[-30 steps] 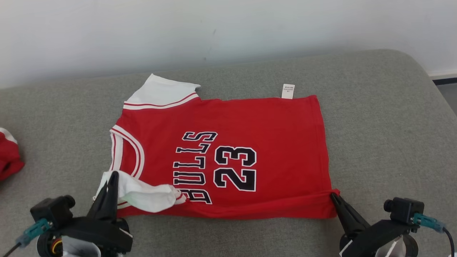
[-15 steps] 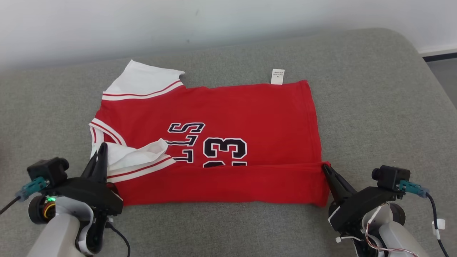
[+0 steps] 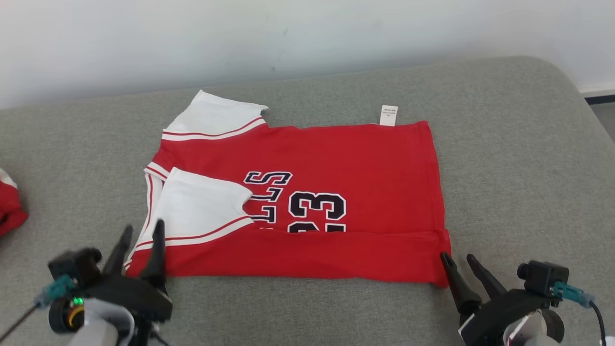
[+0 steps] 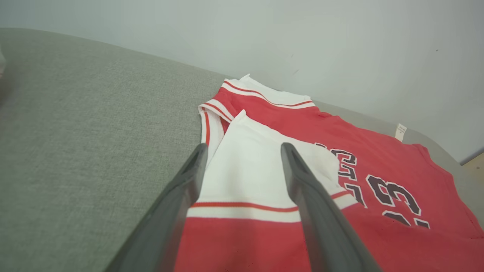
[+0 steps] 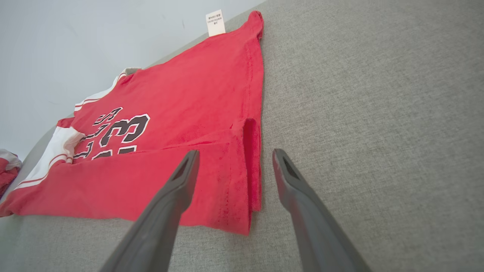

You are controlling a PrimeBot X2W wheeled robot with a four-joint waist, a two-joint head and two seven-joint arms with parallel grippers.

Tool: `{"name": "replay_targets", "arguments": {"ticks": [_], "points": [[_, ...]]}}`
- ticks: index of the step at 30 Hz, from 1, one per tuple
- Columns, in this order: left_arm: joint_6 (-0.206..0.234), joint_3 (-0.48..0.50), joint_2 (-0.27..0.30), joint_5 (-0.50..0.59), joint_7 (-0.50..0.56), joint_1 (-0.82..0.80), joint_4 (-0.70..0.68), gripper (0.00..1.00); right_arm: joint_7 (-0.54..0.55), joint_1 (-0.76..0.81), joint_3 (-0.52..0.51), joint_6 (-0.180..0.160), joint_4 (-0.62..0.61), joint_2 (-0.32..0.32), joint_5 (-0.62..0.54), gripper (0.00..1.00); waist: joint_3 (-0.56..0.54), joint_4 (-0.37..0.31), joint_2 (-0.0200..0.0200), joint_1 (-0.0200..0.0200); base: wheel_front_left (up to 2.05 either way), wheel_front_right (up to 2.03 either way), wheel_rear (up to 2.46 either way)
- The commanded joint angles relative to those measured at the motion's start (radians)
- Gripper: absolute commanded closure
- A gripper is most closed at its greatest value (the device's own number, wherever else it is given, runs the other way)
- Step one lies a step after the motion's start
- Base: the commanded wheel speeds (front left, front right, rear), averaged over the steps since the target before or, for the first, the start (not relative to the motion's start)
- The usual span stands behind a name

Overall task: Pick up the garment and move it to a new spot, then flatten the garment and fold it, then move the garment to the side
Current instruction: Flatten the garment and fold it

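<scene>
A red shirt [image 3: 307, 158] lies flat across the middle of the frame on a grey cushion [image 3: 528, 168], neck end to the left and hem to the right. A second ago both grippers were pinching its lower edge, the left at a sleeve and the right at the hem corner. That edge has since been carried up and laid over the body, and both have let go. The left gripper [image 3: 143, 226], lower left, and the right gripper [image 3: 457, 256], lower right, now stand with fingers spread and nothing between them, at the shirt's two lower corners. Judged from this, the first lengthwise fold is down; further folding and the move to the side remain. The folded band runs smoothly along the whole lower edge, hiding the bottom of the black lettering [image 3: 314, 209]. One white sleeve [image 3: 199, 211] lies flat on the chest at centre left, and a second [image 3: 214, 117] juts out at upper left. A small white label [image 3: 388, 115] sticks out at the top edge.
</scene>
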Motion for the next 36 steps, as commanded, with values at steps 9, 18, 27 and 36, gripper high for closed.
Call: {"name": "replay_targets", "arguments": {"ticks": [9,18,27,36], "points": [[0.028,-0.03,0.021,0.041,0.005,0.139,-0.019,0.0,0.007,0.064,-0.009,0.001,-0.012,-0.002,-0.012,0.0,-0.003,0.035,-0.0001,0.0,0.0,0.0,0.0],[0.037,-0.037,0.028,0.047,0.015,0.101,0.043,0.0,0.022,0.016,0.035,0.001,0.061,0.019,-0.069,0.0,0.026,0.029,-0.0001,0.0,0.0,0.0,0.0],[0.013,-0.046,0.004,0.034,0.004,0.108,0.084,1.0,-0.022,0.016,0.067,0.001,0.09,0.018,-0.05,1.0,-0.01,0.04,-0.0001,0.0,0.0,0.0,0.0],[0.02,-0.037,-0.029,0.032,-0.01,0.201,0.021,1.0,-0.055,0.073,0.042,0.001,0.064,-0.025,-0.017,1.0,-0.075,0.079,-0.0001,0.0,0.0,0.0,0.0]]}}
